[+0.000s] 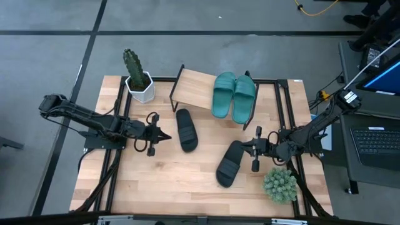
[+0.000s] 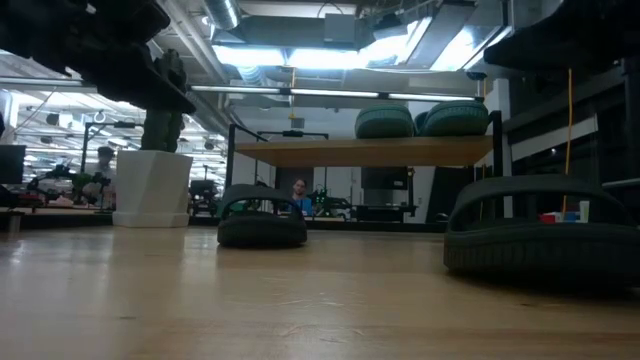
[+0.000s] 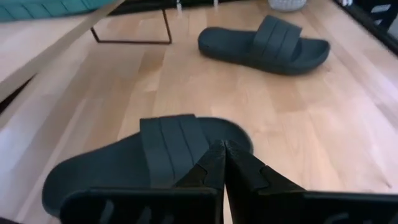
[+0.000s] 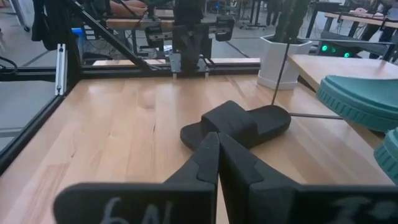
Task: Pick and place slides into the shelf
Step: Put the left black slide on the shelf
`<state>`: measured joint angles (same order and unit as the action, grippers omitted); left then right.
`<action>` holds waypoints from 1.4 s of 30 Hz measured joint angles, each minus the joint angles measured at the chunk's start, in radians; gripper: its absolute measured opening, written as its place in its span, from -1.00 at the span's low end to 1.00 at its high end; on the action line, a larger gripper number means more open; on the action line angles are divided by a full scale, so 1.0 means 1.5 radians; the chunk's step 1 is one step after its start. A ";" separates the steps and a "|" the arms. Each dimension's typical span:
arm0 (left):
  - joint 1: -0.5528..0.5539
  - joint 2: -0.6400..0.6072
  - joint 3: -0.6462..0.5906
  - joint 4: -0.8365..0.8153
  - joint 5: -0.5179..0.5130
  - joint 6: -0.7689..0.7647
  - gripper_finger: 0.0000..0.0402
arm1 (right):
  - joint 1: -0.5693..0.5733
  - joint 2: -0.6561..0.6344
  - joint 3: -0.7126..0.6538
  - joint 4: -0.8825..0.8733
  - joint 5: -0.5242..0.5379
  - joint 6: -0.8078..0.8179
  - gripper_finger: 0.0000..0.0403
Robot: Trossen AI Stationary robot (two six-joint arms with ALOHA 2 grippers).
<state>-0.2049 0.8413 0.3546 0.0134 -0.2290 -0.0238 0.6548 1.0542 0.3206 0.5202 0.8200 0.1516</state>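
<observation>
Two teal slides (image 1: pixel 224 95) (image 1: pixel 244 99) lie side by side on the right part of the shelf's wooden board (image 1: pixel 194 87). They also show in the low view (image 2: pixel 420 120). One black slide (image 1: pixel 185 129) lies on the table in front of the shelf, and it shows in the left wrist view (image 3: pixel 155 162). The second black slide (image 1: pixel 229 164) lies to the near right. My left gripper (image 1: pixel 167 135) is shut, raised just left of the first black slide. My right gripper (image 1: pixel 245 149) is shut, raised by the second slide's far end.
A cactus in a white pot (image 1: pixel 139 84) stands at the shelf's left. A small green plant (image 1: pixel 279 184) stands at the near right corner. Black frame rails (image 1: pixel 282 106) run along the table's sides. Bare tabletop (image 1: pixel 162 181) lies at the near left.
</observation>
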 joint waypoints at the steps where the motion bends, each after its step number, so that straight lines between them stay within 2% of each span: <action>1: 0.001 0.005 0.000 -0.002 -0.006 0.000 -1.00 | 0.000 0.000 0.000 -0.002 0.000 0.000 -0.94; 12: -0.034 0.063 0.025 0.042 -0.093 -0.010 -1.00 | 0.000 0.000 0.000 -0.001 -0.001 0.001 -0.94; 19: -0.098 0.106 0.108 -0.046 -0.139 -0.029 -1.00 | 0.000 0.000 0.000 -0.001 -0.001 0.001 -0.94; 23: -0.143 0.150 0.169 -0.108 -0.213 -0.060 -1.00 | 0.000 0.000 0.000 -0.001 -0.001 0.002 -0.94; 31: -0.233 0.291 0.300 -0.198 -0.351 -0.153 -1.00 | 0.000 0.000 0.000 -0.001 -0.007 0.003 -0.94; 35: -0.255 0.378 0.372 -0.246 -0.387 -0.194 -1.00 | 0.000 0.000 0.000 -0.001 -0.007 0.003 -0.94; 42: -0.261 0.507 0.514 -0.415 -0.426 -0.318 -1.00 | 0.000 0.000 0.000 -0.001 -0.015 0.003 -0.94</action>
<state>-0.5972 1.6023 1.1261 -0.6095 -0.8673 -0.5003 0.6552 1.0538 0.3206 0.5186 0.7979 0.1555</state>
